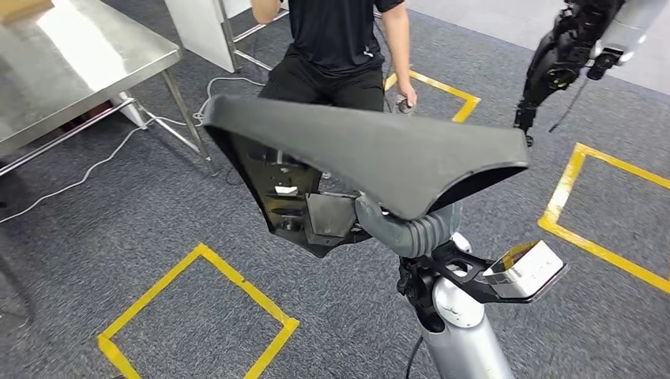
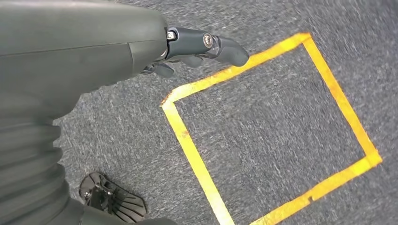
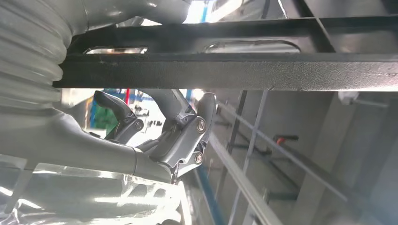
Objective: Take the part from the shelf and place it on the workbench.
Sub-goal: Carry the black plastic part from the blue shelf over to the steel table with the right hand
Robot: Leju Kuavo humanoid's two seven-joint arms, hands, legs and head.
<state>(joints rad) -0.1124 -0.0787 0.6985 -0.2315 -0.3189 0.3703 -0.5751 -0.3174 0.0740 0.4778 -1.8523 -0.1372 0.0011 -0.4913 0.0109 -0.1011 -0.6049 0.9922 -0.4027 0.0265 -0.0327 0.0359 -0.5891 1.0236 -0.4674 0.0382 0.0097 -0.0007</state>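
Observation:
The part (image 1: 355, 150) is a large black moulded panel with a wide curved top and a tapering ribbed underside. It is held up over the carpet in the middle of the head view. My right hand (image 1: 370, 215) grips it from beneath, with the grey ribbed wrist cover just behind. In the right wrist view the right hand (image 3: 178, 126) curls under the part's textured black bar (image 3: 234, 70). My left hand (image 2: 206, 44) holds nothing, and its fingers stretch out above the carpet. The steel workbench (image 1: 79, 63) stands at the far left.
A person (image 1: 340, 39) in black sits just beyond the part, one hand (image 1: 404, 101) lowered near a yellow floor marking. Yellow tape squares (image 1: 197, 316) (image 2: 272, 136) mark the grey carpet. A white cable (image 1: 103, 166) trails under the workbench. Another silver arm with a dark hand (image 1: 553, 67) hangs at the upper right.

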